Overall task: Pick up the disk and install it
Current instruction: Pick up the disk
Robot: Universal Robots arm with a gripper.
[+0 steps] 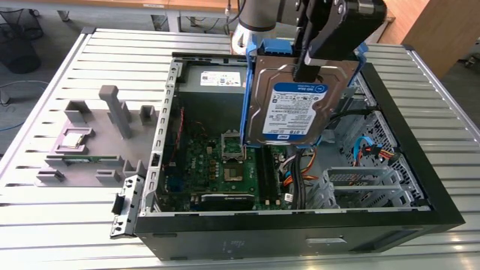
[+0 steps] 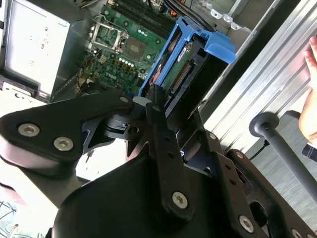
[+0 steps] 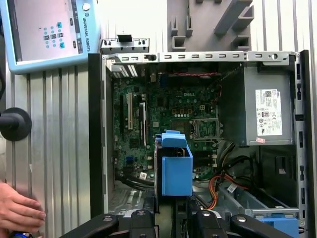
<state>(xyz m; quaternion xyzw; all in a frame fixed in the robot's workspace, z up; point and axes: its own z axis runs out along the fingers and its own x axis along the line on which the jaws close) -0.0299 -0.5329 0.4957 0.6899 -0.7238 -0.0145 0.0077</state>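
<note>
Open computer case is laid flat on the slatted table. Motherboard, grey power-supply box and metal drive cage are exposed inside. Loose orange and blue cables are noted beside the cage. A grey fixture is set near the table edge at the exterior view's left. The disk is held upright in the air above the motherboard, its top edge clenched by the hand. Silver body, white-and-blue label and blue rail bracket are recorded.
</note>
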